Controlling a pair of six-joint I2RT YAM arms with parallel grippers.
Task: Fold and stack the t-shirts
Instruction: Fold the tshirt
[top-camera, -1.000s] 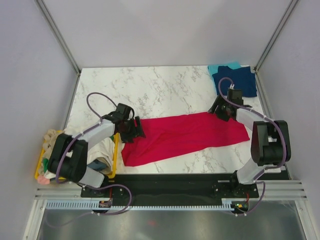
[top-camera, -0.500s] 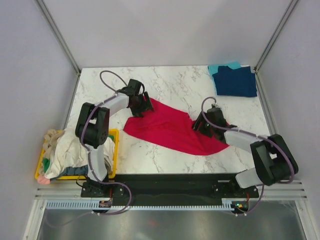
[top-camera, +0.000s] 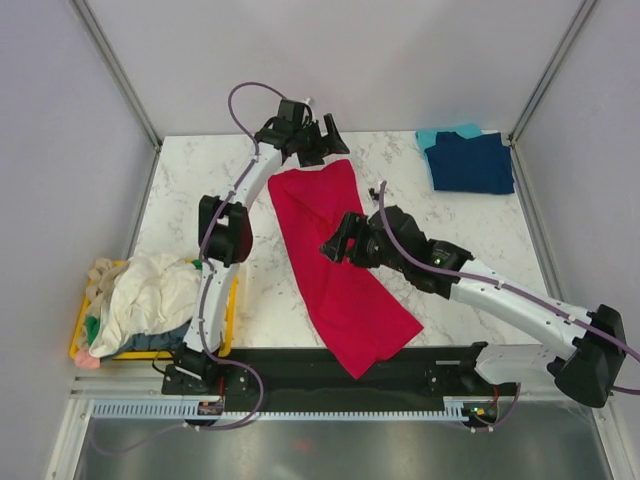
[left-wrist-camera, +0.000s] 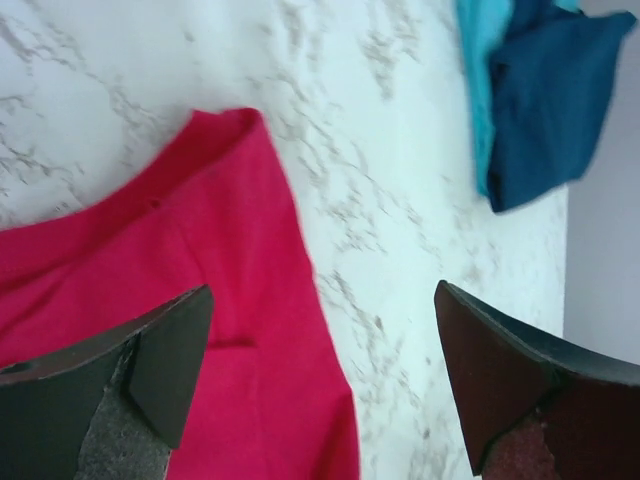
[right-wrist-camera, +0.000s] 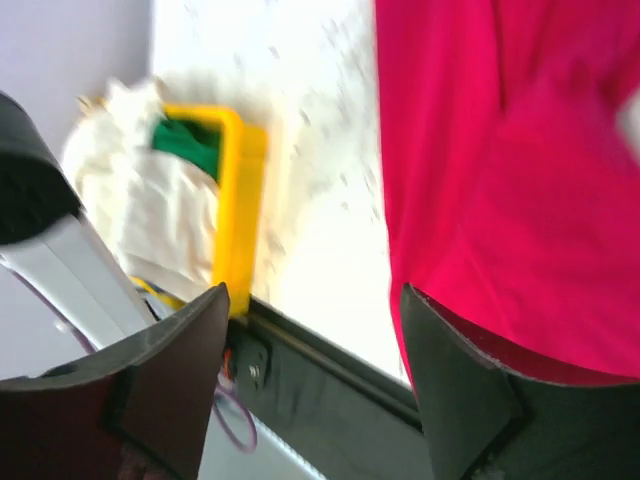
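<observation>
The red shirt (top-camera: 335, 260) is soft, matt cloth. The table (top-camera: 200, 170) looks like smooth white marble, and the bin (top-camera: 232, 315) at 8 o'clock is shiny yellow plastic.

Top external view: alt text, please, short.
A crimson red t-shirt lies as a long strip down the marble table, left gripper open over its far end, right gripper open above its middle. A navy t-shirt lies on a teal t-shirt far right; a yellow bin of clothes sits near left.
</observation>
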